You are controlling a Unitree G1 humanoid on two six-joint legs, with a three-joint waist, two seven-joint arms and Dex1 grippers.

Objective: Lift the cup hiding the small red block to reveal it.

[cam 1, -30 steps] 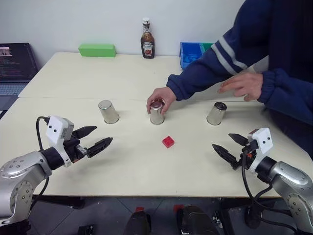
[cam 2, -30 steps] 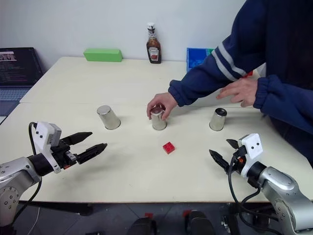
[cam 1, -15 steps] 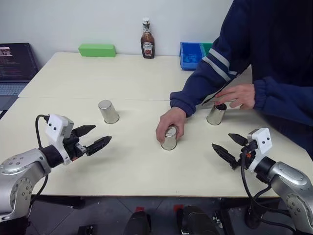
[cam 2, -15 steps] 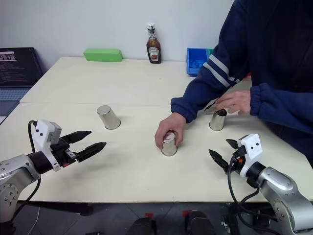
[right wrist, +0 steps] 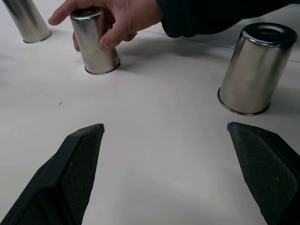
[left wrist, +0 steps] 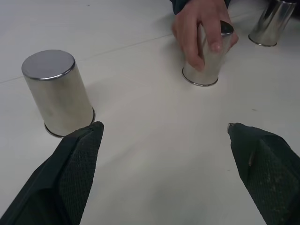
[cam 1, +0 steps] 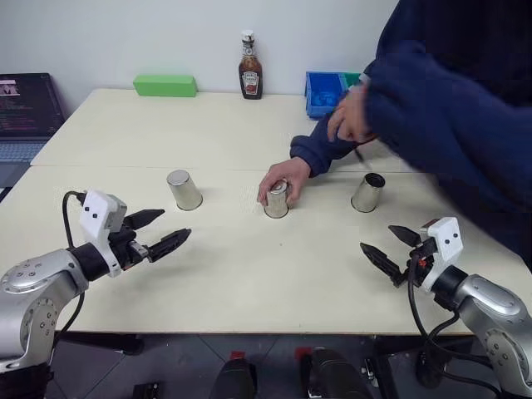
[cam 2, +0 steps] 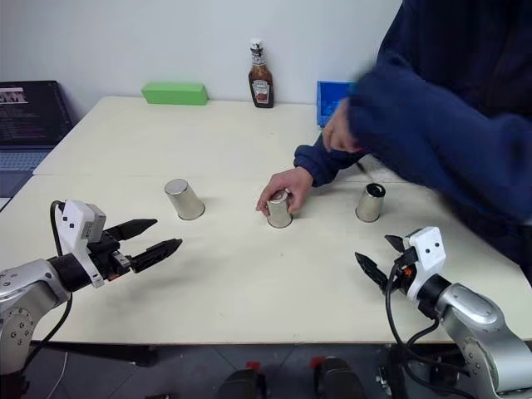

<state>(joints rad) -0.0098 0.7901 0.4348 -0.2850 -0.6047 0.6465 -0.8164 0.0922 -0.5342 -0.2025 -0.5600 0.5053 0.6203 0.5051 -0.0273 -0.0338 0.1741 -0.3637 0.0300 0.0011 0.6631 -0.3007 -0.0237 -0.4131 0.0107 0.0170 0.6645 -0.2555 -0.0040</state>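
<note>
Three shiny silver cups stand upside down in a row across the table (cam 1: 233, 283). The left cup (cam 1: 184, 189) and the right cup (cam 1: 366, 192) stand free. A person's hand (cam 1: 285, 174) grips the middle cup (cam 1: 276, 199). The small red block is hidden. My left gripper (cam 1: 176, 224) hovers open, in front of the left cup and a little left of it, with nothing between its fingers (left wrist: 79, 154). My right gripper (cam 1: 376, 238) hovers open in front of the right cup, also with nothing in it.
A ketchup bottle (cam 1: 250, 66), a green box (cam 1: 165, 85) and a blue bin (cam 1: 328, 90) stand along the table's far edge. A laptop (cam 1: 25, 112) sits to the left. The person's dark blue sleeves (cam 1: 432, 116) reach over the table's right rear.
The person's hand brought the middle cup forward over the red block, then slid it back into the row; the block no longer shows. The other hand lifted from the right cup. My grippers stayed still.
</note>
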